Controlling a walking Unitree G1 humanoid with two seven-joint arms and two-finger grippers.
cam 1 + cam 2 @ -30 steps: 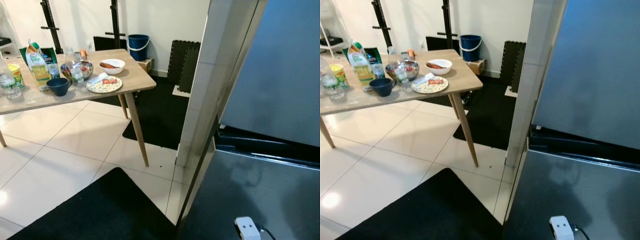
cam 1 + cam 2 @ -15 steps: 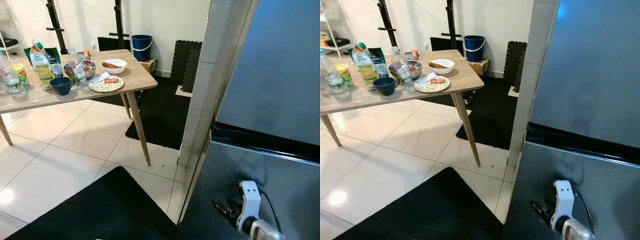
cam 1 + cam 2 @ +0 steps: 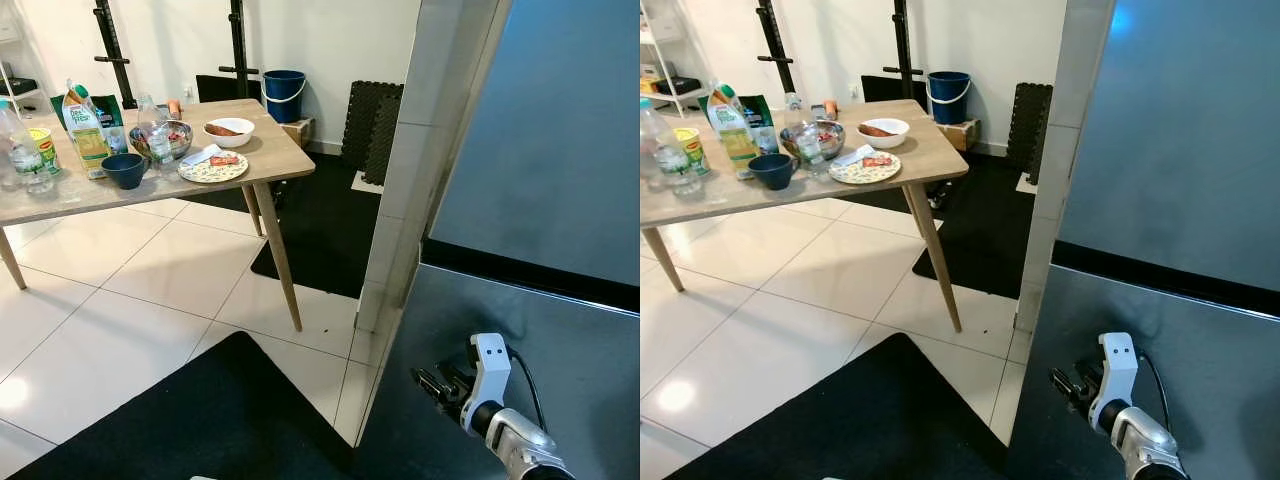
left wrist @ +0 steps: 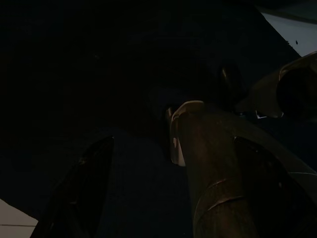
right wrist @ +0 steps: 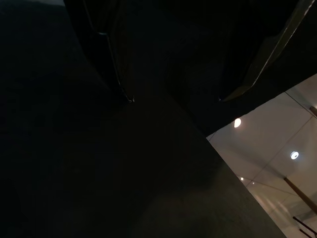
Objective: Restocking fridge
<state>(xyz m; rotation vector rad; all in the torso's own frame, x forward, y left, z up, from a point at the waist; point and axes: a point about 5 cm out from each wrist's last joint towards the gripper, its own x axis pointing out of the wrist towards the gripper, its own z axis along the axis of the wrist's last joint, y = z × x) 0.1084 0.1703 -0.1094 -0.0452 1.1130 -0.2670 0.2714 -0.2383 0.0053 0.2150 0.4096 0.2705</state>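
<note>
A tall grey steel fridge (image 3: pixel 560 150) stands shut at the robot's right, its lower door just ahead of the right gripper (image 3: pixel 1068 385). The gripper's black fingers look parted in the dark wrist view, holding nothing. To open the door well, hook its near edge squarely. The food waits well apart on the pale wooden table (image 3: pixel 270 160): a green juice carton (image 3: pixel 83 120), its label unreadable, and a patterned plate (image 3: pixel 210 168).
</note>
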